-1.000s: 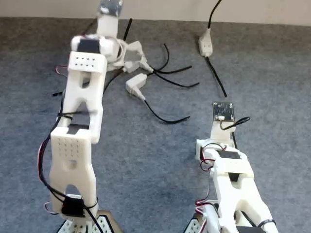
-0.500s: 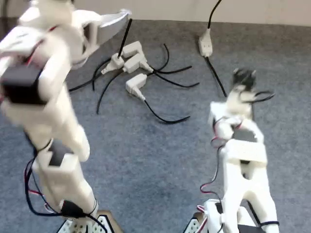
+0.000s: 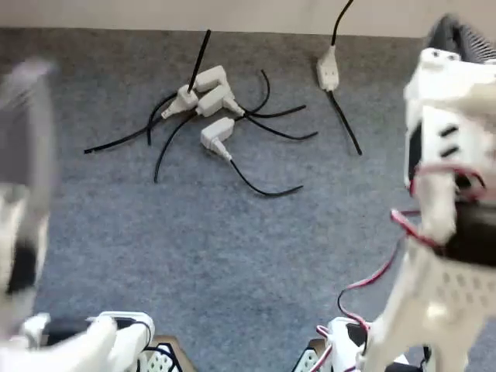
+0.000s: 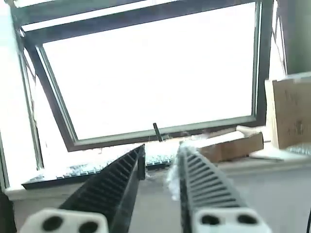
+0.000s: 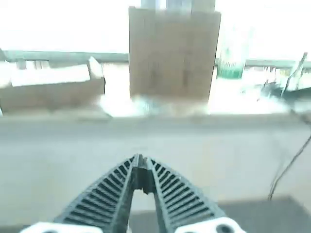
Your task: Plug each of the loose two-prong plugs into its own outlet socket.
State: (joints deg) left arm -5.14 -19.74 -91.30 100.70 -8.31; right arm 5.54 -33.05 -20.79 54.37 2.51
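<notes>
Four white plug or socket pieces lie in a loose cluster on the grey carpet, three close together at the back and one [image 3: 217, 132] nearer, their black cords tangled. Farther right lies a white socket piece [image 3: 328, 74] on a black cord. My left gripper [image 4: 161, 148] points up at a window, open by a small gap with nothing in it. My right gripper [image 5: 141, 162] points at a wall and a cardboard box, its fingertips [image 5: 134, 167] touching, holding nothing. Both are well away from the plugs.
One arm [image 3: 23, 194] shows as a blur at the left edge of the high view. The other arm [image 3: 449, 155] stands tall at the right edge. Loose black cords [image 3: 263, 190] trail over the carpet [image 3: 232, 256] around the plugs.
The arm that stretched over the plug cluster has swung back to the left edge. The other arm has risen and moved right. The plugs lie as before.
</notes>
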